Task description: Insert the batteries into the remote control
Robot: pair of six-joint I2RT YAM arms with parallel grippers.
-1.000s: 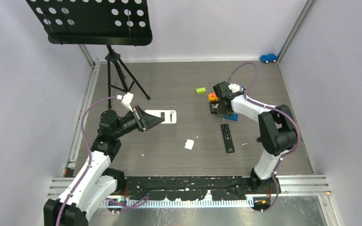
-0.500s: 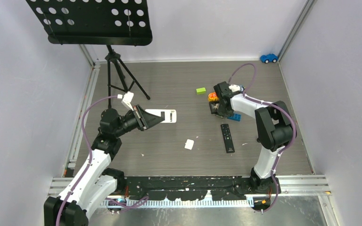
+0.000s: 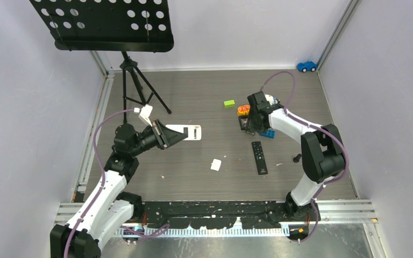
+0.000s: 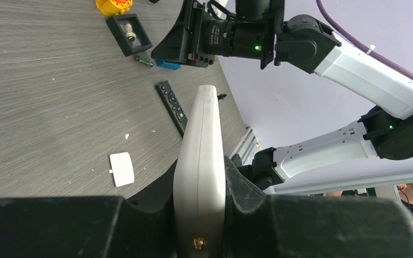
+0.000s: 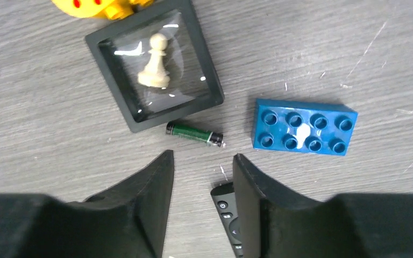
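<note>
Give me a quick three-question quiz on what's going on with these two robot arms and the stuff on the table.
1. True or false: the right gripper holds the battery.
2. Fill in: the brick lying next to the battery is coloured ____.
3. The left gripper is clamped on: A) the battery B) the brick C) the white remote.

Key: 1 false, the battery lies on the table ahead of the open jaws; 2 blue; 3 C.

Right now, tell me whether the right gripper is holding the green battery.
No, the green battery lies on the table beyond the open right gripper, beside the black frame.
</note>
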